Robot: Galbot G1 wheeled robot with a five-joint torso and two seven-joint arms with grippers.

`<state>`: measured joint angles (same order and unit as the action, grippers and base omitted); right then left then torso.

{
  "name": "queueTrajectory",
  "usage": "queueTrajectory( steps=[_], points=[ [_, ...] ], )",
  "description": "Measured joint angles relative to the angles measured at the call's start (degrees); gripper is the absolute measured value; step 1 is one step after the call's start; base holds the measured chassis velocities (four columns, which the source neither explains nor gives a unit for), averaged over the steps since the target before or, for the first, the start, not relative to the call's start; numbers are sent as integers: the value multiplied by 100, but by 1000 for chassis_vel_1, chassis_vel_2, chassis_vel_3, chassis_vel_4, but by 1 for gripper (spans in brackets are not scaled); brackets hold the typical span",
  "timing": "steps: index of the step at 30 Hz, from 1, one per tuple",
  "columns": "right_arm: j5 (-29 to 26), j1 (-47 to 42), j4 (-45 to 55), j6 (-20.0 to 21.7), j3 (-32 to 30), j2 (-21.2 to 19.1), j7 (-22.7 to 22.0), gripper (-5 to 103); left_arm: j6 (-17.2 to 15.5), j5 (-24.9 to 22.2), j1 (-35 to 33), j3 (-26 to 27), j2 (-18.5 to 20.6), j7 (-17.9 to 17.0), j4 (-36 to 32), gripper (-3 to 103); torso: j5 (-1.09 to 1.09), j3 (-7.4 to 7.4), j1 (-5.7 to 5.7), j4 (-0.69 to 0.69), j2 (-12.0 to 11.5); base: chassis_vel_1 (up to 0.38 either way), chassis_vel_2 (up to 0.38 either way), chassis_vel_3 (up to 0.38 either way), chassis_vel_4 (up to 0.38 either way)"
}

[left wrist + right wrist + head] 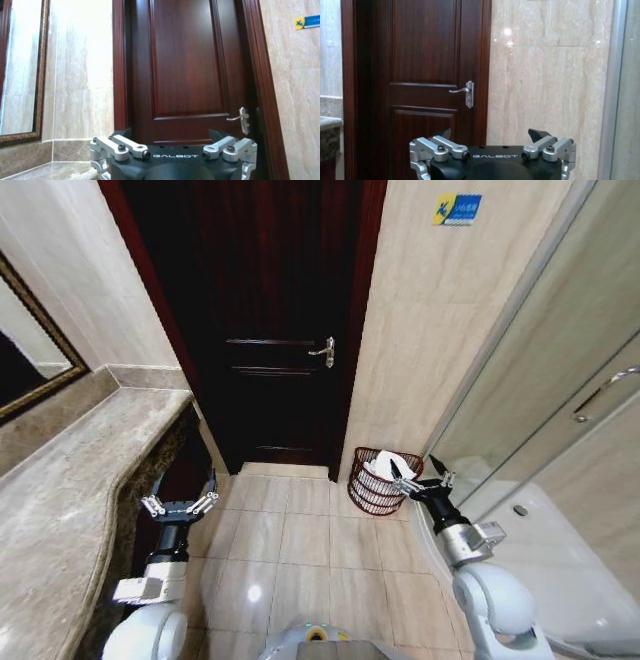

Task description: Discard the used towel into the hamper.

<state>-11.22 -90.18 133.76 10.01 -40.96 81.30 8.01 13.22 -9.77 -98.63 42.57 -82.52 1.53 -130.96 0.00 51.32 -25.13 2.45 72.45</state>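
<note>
Nearest, the left gripper (180,502) hangs idle by the counter (70,480), fingers spread and empty. The right gripper (421,479), also spread and empty, hovers well above and back from the hamper (372,492) by the door (265,310). White cloth, probably the towel (392,463), lies inside, so the drop looks done; next comes backing away

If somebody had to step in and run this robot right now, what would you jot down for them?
Left gripper: open, holding nothing, low beside the stone counter.
Right gripper: open, holding nothing, well above and back from the hamper.
Hamper: on the tiled floor against the wall, right of the dark door.
Towel: white cloth already lying inside the hamper.
Done: the towel looks discarded.
Left: seemingly only to back away from the hamper.
</note>
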Motion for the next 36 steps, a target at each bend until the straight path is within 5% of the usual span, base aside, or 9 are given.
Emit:
queueTrajectory(
  steps=[36],
  points=[
    [54, -36, 18, 3, -2, 42, 34, 100, 5, -5, 24, 62, 35, 37, -8, 100, 0, 0, -1, 1, 0, 72, -75, -77, 71]
  ],
)
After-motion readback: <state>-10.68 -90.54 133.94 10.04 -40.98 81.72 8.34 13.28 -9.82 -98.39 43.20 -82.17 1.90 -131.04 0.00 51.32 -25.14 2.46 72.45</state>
